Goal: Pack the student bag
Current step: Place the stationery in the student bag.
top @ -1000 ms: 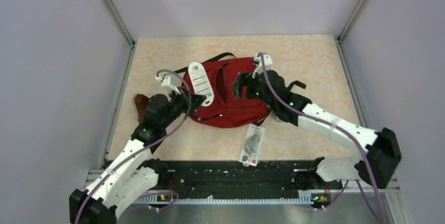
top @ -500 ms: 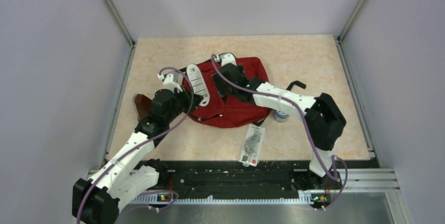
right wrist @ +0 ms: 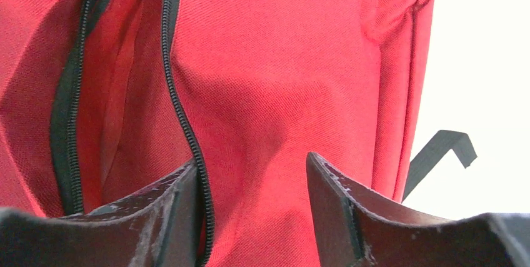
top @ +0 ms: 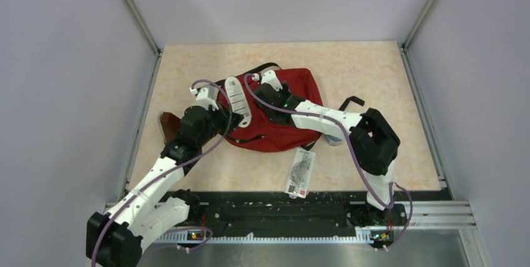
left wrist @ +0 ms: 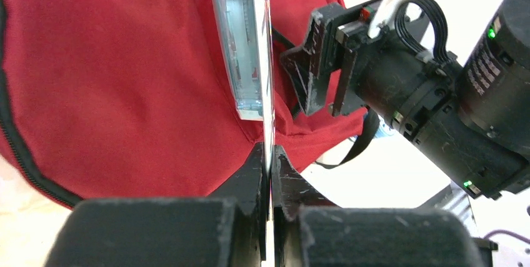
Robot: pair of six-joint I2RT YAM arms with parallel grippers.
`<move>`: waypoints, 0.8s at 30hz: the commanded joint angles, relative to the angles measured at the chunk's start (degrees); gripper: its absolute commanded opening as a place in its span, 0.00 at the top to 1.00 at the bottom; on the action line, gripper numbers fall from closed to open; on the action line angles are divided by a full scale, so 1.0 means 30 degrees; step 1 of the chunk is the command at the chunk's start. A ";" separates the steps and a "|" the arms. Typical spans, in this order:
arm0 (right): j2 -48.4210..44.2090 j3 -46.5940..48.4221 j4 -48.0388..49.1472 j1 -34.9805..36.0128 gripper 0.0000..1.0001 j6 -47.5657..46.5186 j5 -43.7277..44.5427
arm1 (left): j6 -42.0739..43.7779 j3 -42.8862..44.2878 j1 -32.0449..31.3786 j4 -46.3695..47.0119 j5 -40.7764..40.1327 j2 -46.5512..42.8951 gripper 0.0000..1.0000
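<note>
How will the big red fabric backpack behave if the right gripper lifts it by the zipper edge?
Probably floppy: the red fabric backpack sags in soft folds around its open black zipper, so only the pinched flap would likely rise. Likely light, since it lies slack and fairly flat. Its woven cloth probably won't slip.

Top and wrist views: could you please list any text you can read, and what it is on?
Nothing legible.
White plastic blister pack in the left gripper: dark print, too small.
Flat printed card packet: red label, blurred.
Right arm's black wrist motor: white lettering, blurred.
Red fabric backpack: no text.
</note>
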 commanded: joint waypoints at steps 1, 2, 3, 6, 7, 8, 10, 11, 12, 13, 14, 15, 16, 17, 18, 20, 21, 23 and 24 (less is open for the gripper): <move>-0.0509 0.0503 -0.0094 0.0012 0.50 0.0004 0.1894 | 0.0922 0.0509 0.0085 0.1400 0.2345 0.0678 1.00; -0.0739 0.0411 -0.0025 -0.0035 0.58 0.0230 0.1855 | 0.0791 0.0625 0.0085 0.1464 0.2911 0.1014 1.00; -0.1035 0.0220 0.0152 -0.0092 0.66 0.0449 0.1736 | 0.0686 0.0680 0.0085 0.1684 0.3443 0.1404 1.00; -0.2187 -0.0990 0.1420 -0.0205 0.88 0.0923 0.0769 | 0.0238 0.0964 0.0057 0.2551 0.4658 0.2754 1.00; -0.2597 -0.1435 0.1809 -0.0289 0.95 0.1056 0.0355 | 0.0127 0.1144 0.0056 0.2846 0.5090 0.3207 1.00; -0.2933 -0.1805 0.2176 -0.0318 1.00 0.1226 0.0029 | 0.0021 0.1375 0.0056 0.3152 0.5670 0.3645 1.00; -0.3513 -0.2420 0.2789 -0.0384 1.00 0.1392 -0.0558 | -0.0227 0.2031 0.0056 0.3226 0.6390 0.4585 1.00; -0.3828 -0.2672 0.3053 -0.0383 1.00 0.1444 -0.0741 | -0.0342 0.2467 0.0078 0.3245 0.6738 0.5033 1.00; -0.4040 -0.2927 0.3287 -0.0388 1.00 0.1469 -0.0947 | -0.0475 0.2807 0.0084 0.3258 0.7019 0.5407 1.00; -0.4157 -0.3145 0.3489 -0.0407 1.00 0.1450 -0.1075 | -0.0636 0.3128 0.0085 0.3260 0.7260 0.5721 1.00; -0.4227 -0.3349 0.3624 -0.0395 1.00 0.1469 -0.1150 | -0.0777 0.3421 0.0115 0.3213 0.7458 0.5966 1.00; -0.4265 -0.3447 0.3641 -0.0404 1.00 0.1512 -0.1155 | -0.0964 0.3656 0.0115 0.3243 0.7633 0.6179 1.00; -0.4277 -0.3525 0.3582 -0.0409 1.00 0.1580 -0.1105 | -0.1148 0.3850 0.0136 0.3298 0.7717 0.6364 1.00; -0.4293 -0.3597 0.3566 -0.0402 1.00 0.1654 -0.1073 | -0.1457 0.3980 0.0187 0.3338 0.7764 0.6508 1.00; -0.4380 -0.3738 0.3608 -0.0383 1.00 0.1715 -0.1043 | -0.1766 0.4088 0.0242 0.3409 0.7833 0.6712 1.00; -0.4561 -0.4012 0.3822 -0.0378 1.00 0.1826 -0.1021 | -0.2350 0.4066 0.0327 0.3702 0.7939 0.7304 1.00; -0.4684 -0.4138 0.3980 -0.0387 1.00 0.1868 -0.1011 | -0.2662 0.4044 0.0390 0.3744 0.8111 0.7709 1.00; -0.4885 -0.4398 0.4317 -0.0407 1.00 0.1917 -0.0913 | -0.3137 0.3912 0.0449 0.4053 0.9189 0.8619 1.00; -0.4926 -0.4450 0.4467 -0.0398 1.00 0.1945 -0.0803 | -0.3492 0.3827 0.0464 0.4363 0.9933 0.9313 1.00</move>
